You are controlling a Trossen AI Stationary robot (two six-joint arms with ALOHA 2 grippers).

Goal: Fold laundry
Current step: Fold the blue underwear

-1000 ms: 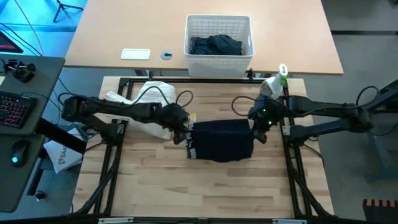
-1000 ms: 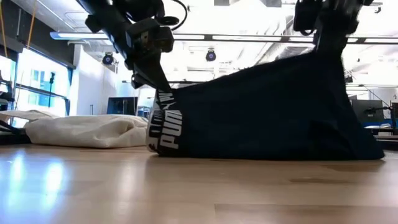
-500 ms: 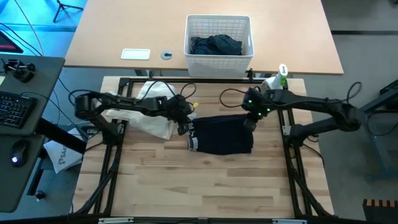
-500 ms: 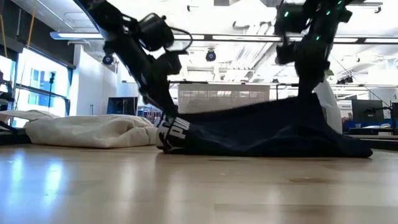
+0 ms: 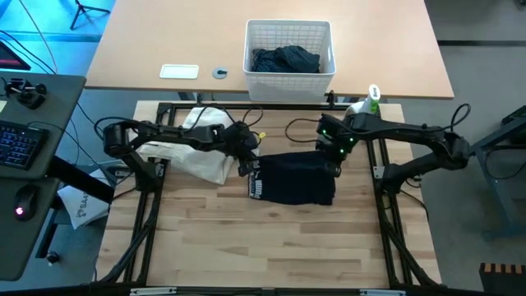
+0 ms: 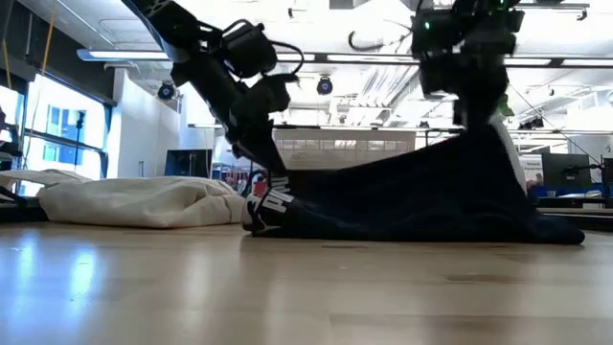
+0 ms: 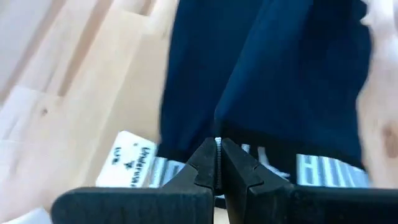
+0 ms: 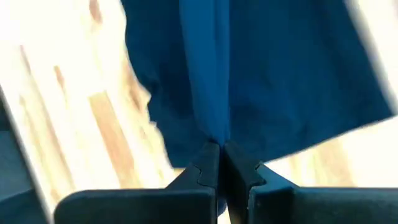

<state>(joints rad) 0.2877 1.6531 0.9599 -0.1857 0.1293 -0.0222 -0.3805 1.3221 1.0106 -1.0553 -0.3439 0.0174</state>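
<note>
Both pincers are pinched tight on the dark navy garment [image 5: 293, 178] right now: left gripper [image 5: 246, 162] has the end with the white-lettered waistband [image 5: 255, 186], just left of the frame's centre in the high view, and right gripper [image 5: 330, 161] has the opposite end, right of centre. In the wrist views you can see the fingers [image 7: 208, 163] clamped together with cloth and the band's edge between them, same deal on the right, where the fingers [image 8: 211, 163] nip a fold of the blue fabric. The garment sits mid-frame on the wooden table [image 5: 271, 247], waistband end resting on the wood, right end pulled up a bit in the low view so the cloth [image 6: 421, 201] slopes up to the right. Compared with a second ago it's way lower; back then the whole thing hung up like a tent. Since half a second ago the right end has come up slightly, the waistband is turned up so more of the lettering shows from above, and both grippers have crept a touch toward the top of the frame. Left of it, the cream cloth heap [image 5: 193, 152] hasn't budged, and the white basket [image 5: 289, 51] with dark clothes [image 5: 283, 59] on the tan desk at top centre is the same as before.
</note>
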